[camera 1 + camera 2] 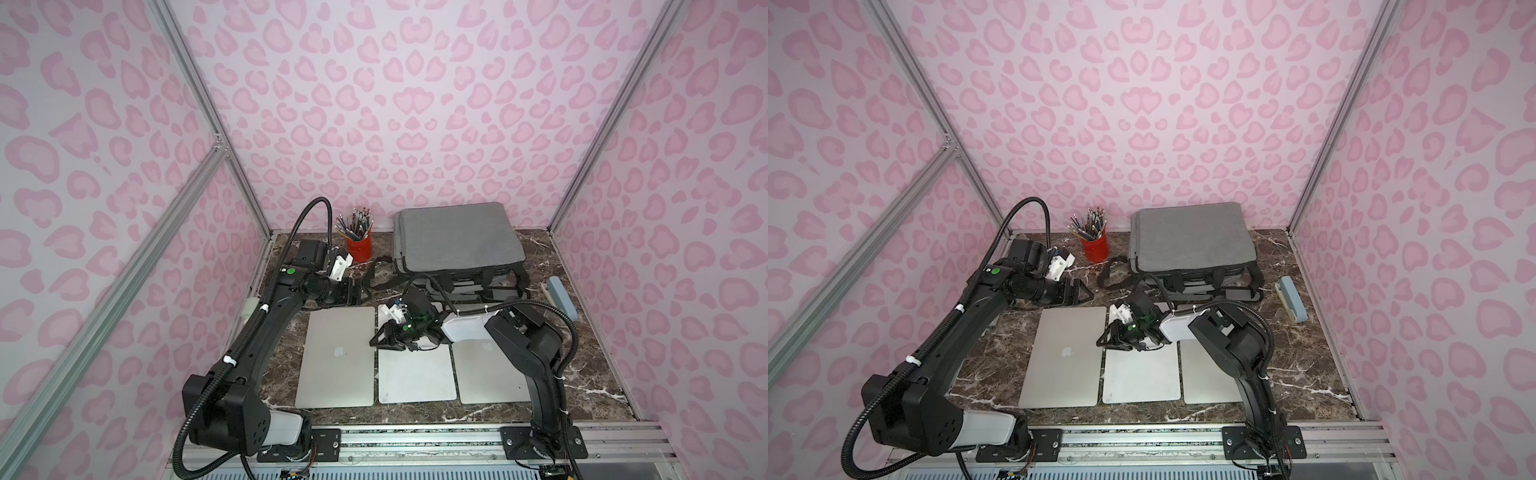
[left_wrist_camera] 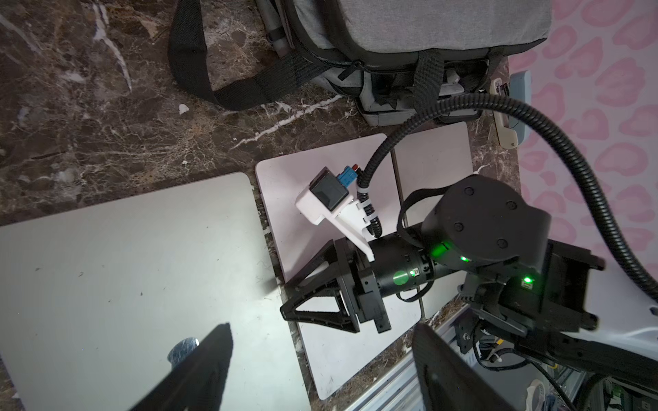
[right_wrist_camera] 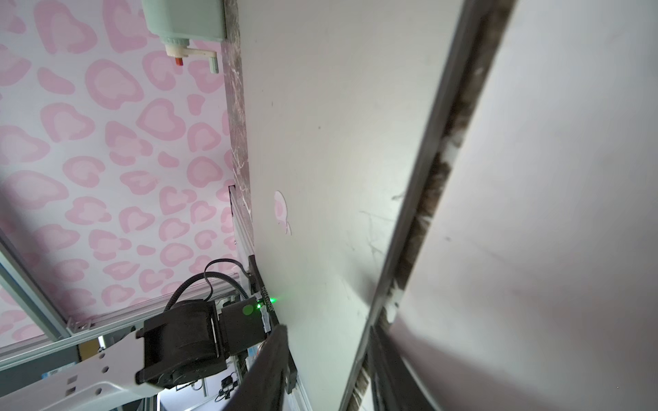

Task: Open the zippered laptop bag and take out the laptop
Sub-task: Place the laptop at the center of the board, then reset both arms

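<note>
So the laptop [image 1: 338, 357] with the logo lay flat on the table [image 1: 561, 353], at 7 o'clock from the gray bag [image 1: 459, 237]. Right gripper [image 1: 380, 334] sat half-open at its edge, gripping nothing; left gripper [image 1: 353, 291] hung open.

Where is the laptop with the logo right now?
In both top views the laptop lies flat on the table, leftmost of three slabs, in front of the red pencil cup. The right gripper sits by its right edge.

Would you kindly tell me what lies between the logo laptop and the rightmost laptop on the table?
A third laptop lies between the logo laptop and the rightmost laptop, shown in both top views.
</note>
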`<state>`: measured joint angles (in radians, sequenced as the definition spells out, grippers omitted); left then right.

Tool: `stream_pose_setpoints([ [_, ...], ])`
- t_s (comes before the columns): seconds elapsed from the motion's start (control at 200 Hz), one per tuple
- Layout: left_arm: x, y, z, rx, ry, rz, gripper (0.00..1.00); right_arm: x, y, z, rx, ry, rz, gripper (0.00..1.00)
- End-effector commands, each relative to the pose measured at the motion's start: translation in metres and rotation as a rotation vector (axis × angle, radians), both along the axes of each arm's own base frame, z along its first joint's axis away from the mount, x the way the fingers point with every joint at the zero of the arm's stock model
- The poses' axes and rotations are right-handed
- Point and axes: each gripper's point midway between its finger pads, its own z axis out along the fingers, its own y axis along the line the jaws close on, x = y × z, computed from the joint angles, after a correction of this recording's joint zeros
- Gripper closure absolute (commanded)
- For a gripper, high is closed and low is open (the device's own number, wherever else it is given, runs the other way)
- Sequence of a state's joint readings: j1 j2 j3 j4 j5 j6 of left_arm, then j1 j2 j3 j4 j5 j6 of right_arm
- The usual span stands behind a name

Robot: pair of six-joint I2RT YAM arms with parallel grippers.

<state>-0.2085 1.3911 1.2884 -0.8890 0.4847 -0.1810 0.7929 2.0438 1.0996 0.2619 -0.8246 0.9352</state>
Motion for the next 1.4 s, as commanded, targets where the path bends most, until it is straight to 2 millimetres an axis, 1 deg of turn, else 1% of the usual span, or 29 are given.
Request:
stream_pose_setpoints([
  [0.0, 0.005, 0.008, -0.004, 0.050, -0.028, 0.011, 0.17, 0.013, -0.015, 0.000, -0.078, -0.081, -0.020, 0.57],
  [0.07, 0.010, 0.018, -0.009, 0.109, -0.042, 0.032, 0.16, 0.026, -0.029, 0.006, -0.112, -0.137, -0.046, 0.55],
  [0.11, 0.013, 0.023, -0.012, 0.139, -0.057, 0.041, 0.16, 0.036, -0.039, 0.012, -0.129, -0.176, -0.071, 0.54],
  [0.165, 0.017, 0.033, -0.017, 0.190, -0.074, 0.069, 0.15, 0.051, -0.056, 0.020, -0.150, -0.226, -0.114, 0.53],
  [0.22, 0.022, 0.044, -0.023, 0.243, -0.103, 0.103, 0.14, 0.068, -0.077, 0.030, -0.190, -0.297, -0.165, 0.52],
  [0.281, 0.028, 0.055, -0.029, 0.281, -0.143, 0.145, 0.13, 0.087, -0.105, 0.043, -0.253, -0.390, -0.228, 0.50],
  [0.336, 0.033, 0.066, -0.033, 0.314, -0.182, 0.191, 0.10, 0.105, -0.132, 0.059, -0.297, -0.475, -0.298, 0.49],
  [0.371, 0.036, 0.075, -0.037, 0.347, -0.202, 0.227, 0.06, 0.115, -0.152, 0.067, -0.327, -0.526, -0.353, 0.48],
  [0.421, 0.042, 0.086, -0.041, 0.390, -0.236, 0.266, 0.03, 0.127, -0.180, 0.081, -0.360, -0.590, -0.432, 0.46],
  [0.501, 0.052, 0.101, -0.047, 0.431, -0.284, 0.315, 0.00, 0.142, -0.227, 0.106, -0.395, -0.688, -0.570, 0.43],
  [0.546, 0.058, 0.106, -0.049, 0.437, -0.315, 0.338, 0.01, 0.146, -0.253, 0.117, -0.437, -0.745, -0.651, 0.37],
  [0.576, 0.062, 0.108, -0.052, 0.429, -0.334, 0.343, 0.01, 0.149, -0.272, 0.122, -0.463, -0.767, -0.710, 0.31],
  [0.641, 0.071, 0.113, -0.057, 0.433, -0.387, 0.362, 0.01, 0.150, -0.308, 0.133, -0.489, -0.800, -0.821, 0.29],
  [0.676, 0.076, 0.117, -0.061, 0.438, -0.415, 0.380, 0.01, 0.149, -0.328, 0.136, -0.510, -0.814, -0.879, 0.28],
  [0.716, 0.080, 0.121, -0.066, 0.444, -0.435, 0.397, 0.01, 0.146, -0.350, 0.137, -0.552, -0.838, -0.939, 0.25],
  [0.731, 0.082, 0.122, -0.068, 0.444, -0.440, 0.403, 0.01, 0.145, -0.357, 0.138, -0.569, -0.854, -0.951, 0.24],
  [0.792, 0.087, 0.122, -0.071, 0.442, -0.468, 0.402, 0.01, 0.138, -0.387, 0.138, -0.656, -0.891, -1.028, 0.13],
  [0.842, 0.090, 0.121, -0.078, 0.441, -0.481, 0.390, 0.01, 0.133, -0.405, 0.142, -0.690, -0.931, -1.073, 0.11],
  [0.872, 0.096, 0.121, -0.076, 0.431, -0.516, 0.399, 0.01, 0.129, -0.415, 0.142, -0.714, -0.957, -1.098, 0.10],
  [0.917, 0.098, 0.120, -0.080, 0.421, -0.529, 0.396, 0.01, 0.124, -0.426, 0.142, -0.750, -1.006, -1.128, 0.09],
  [0.982, 0.101, 0.117, -0.086, 0.420, -0.530, 0.377, 0.01, 0.117, -0.438, 0.137, -0.785, -1.056, -1.172, 0.01],
  [1.072, 0.103, 0.117, -0.092, 0.439, -0.531, 0.356, 0.01, 0.111, -0.446, 0.127, -0.812, -1.114, -1.161, 0.01],
  [1.202, 0.105, 0.117, -0.098, 0.437, -0.552, 0.353, 0.01, 0.108, -0.454, 0.113, -0.848, -1.151, -1.140, 0.01],
  [1.278, 0.106, 0.114, -0.102, 0.427, -0.553, 0.346, 0.01, 0.109, -0.451, 0.102, -0.858, -1.159, -1.099, 0.01],
  [1.398, 0.105, 0.112, -0.102, 0.415, -0.559, 0.340, 0.01, 0.111, -0.448, 0.089, -0.831, -1.145, -1.093, 0.01],
])
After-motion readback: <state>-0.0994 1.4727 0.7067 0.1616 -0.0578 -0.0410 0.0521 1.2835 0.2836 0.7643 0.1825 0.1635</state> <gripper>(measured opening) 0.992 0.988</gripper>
